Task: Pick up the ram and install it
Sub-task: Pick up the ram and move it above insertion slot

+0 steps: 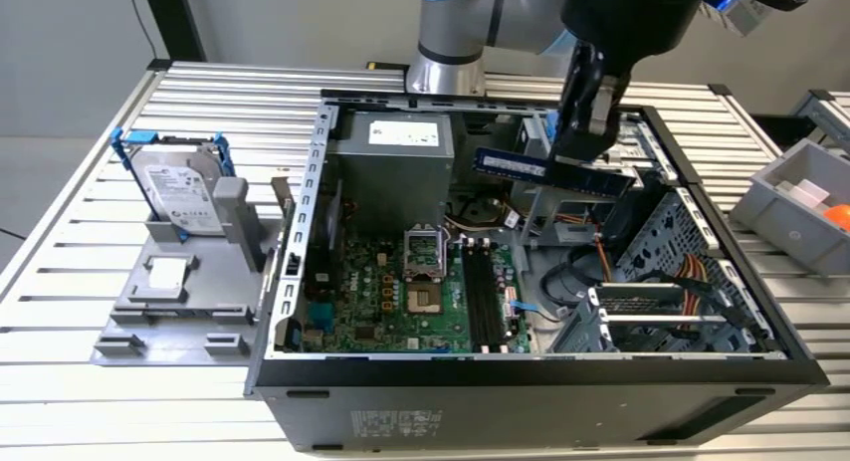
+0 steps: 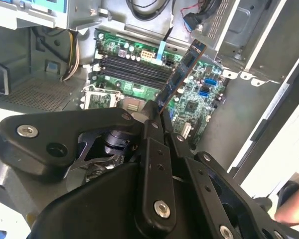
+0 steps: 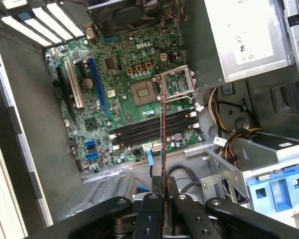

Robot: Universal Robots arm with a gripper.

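My gripper [image 1: 580, 160] is shut on the ram [image 1: 547, 169], a thin blue stick with dark chips. It hangs above the open computer case [image 1: 306, 232], over the far right of the green motherboard [image 1: 385, 292]. The ram [image 2: 182, 72] juts out from between the fingers [image 2: 150, 130] in the second wrist view, tilted over the board. It shows edge-on as a thin line in the first wrist view, the ram [image 3: 163, 144] crossing above the black memory slots [image 3: 149, 130]. Those slots [image 1: 484, 300] lie to the right of the processor socket [image 1: 422, 262] in the exterior view.
A grey hard drive with blue rails [image 1: 179, 187] stands on a grey holder at the exterior view's left. A silver power supply [image 1: 392, 157] sits at the case's back. Cables and a drive cage [image 1: 664, 282] crowd the case's right. Grey bins [image 1: 803, 202] stand far right.
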